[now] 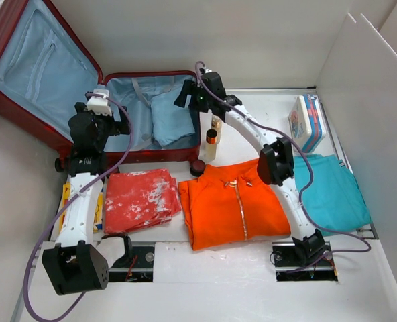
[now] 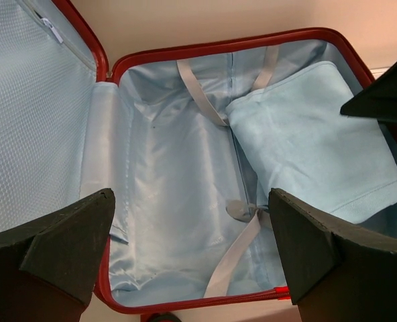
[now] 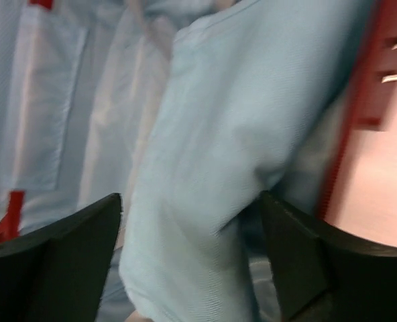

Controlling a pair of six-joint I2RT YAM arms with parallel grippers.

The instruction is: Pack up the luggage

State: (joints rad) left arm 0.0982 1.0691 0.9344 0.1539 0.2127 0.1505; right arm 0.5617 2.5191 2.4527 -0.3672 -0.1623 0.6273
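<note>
The luggage is a dark red suitcase lying open at the back left, with its lid leaning back and its light blue lining and straps showing. A folded light blue garment lies in the right half of the base. My left gripper is open and empty, hovering over the near left of the base. Its fingers frame the lining and straps. My right gripper is open above the garment, by the red right rim. The garment also shows in the left wrist view.
On the table in front of the suitcase lie a red-and-white folded cloth, an orange jacket and a teal cloth. Two small bottles and a dark round lid stand by the suitcase's right corner. A printed pouch sits at the back right. A white wall bounds the right.
</note>
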